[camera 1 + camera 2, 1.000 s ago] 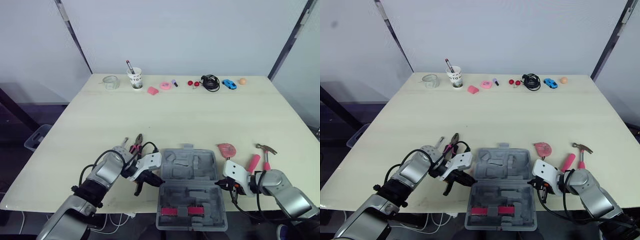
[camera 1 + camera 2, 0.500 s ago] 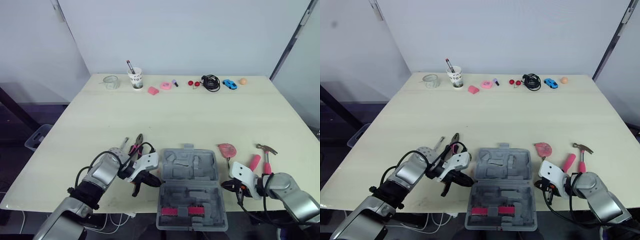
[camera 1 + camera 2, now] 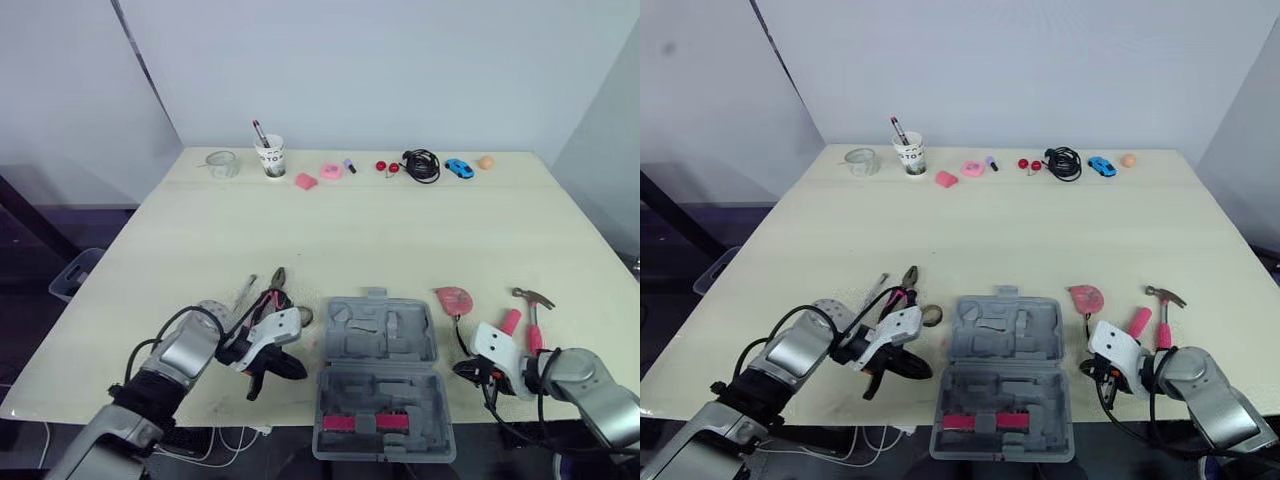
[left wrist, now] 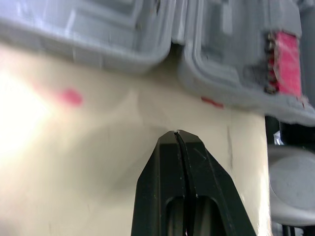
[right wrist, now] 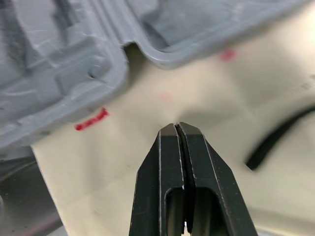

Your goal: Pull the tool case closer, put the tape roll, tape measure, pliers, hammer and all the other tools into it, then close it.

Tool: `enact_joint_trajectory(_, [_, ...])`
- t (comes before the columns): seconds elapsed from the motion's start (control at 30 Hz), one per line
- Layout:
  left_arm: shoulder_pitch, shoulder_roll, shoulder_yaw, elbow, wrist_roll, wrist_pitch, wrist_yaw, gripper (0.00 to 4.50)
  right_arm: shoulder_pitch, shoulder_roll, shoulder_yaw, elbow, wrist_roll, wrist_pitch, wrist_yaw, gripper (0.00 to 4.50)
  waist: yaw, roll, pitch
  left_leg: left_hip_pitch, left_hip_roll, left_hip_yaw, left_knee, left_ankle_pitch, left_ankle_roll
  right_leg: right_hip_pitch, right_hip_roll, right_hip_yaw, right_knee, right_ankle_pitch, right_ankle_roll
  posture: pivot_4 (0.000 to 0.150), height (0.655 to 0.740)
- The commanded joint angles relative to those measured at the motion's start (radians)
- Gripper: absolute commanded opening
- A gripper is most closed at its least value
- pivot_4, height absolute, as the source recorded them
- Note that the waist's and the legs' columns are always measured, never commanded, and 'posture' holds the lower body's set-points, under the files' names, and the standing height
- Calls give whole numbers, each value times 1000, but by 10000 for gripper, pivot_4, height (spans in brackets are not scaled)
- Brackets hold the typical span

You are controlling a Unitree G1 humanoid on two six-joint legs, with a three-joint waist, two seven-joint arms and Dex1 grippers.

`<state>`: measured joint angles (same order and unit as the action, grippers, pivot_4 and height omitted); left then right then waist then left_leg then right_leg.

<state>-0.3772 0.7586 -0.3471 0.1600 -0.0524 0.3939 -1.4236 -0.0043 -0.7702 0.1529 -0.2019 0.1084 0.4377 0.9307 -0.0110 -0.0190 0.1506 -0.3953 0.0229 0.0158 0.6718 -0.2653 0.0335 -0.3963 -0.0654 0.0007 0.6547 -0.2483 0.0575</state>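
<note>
The grey tool case (image 3: 381,372) lies open at the table's near edge, with red bit holders in its near half. My left gripper (image 3: 300,371) is shut and empty, a little to the left of the case (image 4: 221,59). Pink-handled pliers (image 3: 273,293) and a small tape roll (image 3: 931,316) lie just behind that arm. My right gripper (image 3: 459,370) is shut and empty, just right of the case (image 5: 74,59). The pink tape measure (image 3: 453,298) and the pink-handled hammer (image 3: 531,312) lie behind it, with another pink-handled tool (image 3: 508,322) beside the hammer.
Along the table's far edge stand a paper cup with a pen (image 3: 269,157), a glass jar (image 3: 222,164), pink bits (image 3: 331,171), a black cable (image 3: 421,165), a blue toy car (image 3: 458,168) and an orange ball (image 3: 485,161). A thin metal tool (image 3: 246,290) lies left of the pliers.
Both grippers have drawn away from the case's sides, the left one leftward and the right one rightward. The case has stayed put. The tape roll now shows behind the left gripper.
</note>
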Motion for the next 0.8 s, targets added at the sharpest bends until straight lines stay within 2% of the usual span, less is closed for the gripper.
enact_joint_trajectory(0.03, [41,29,75,-68,-59,7,15,358,21,5,-82,-50,46,-42,-16,0,0,0,0,0,0,0,0,0,0,0,0,0,0,0,0,1500,7400])
enact_joint_trajectory(0.2, [121,15,214,-127,-165,-42,73,358,56,59,-184,-53,108,-129,-54,0,2,0,0,0,3,0,0,0,0,0,-1,0,-1,0,0,1500,7400])
enact_joint_trajectory(0.27, [145,-53,323,-125,-214,-123,178,358,80,91,-240,-36,128,-216,-70,0,6,1,1,0,3,0,0,0,0,0,-1,0,-1,0,0,1500,7400])
enact_joint_trajectory(0.37, [188,-105,429,-142,-269,-195,243,358,107,141,-325,-18,173,-296,-99,0,11,0,1,-1,3,0,0,0,0,0,-2,0,-2,0,0,1500,7400])
enact_joint_trajectory(0.8, [466,-87,674,-196,-434,-146,307,358,313,238,-587,24,335,-399,-117,0,8,1,0,1,3,3,-2,0,0,1,-5,0,-3,-2,-4,1500,7400])
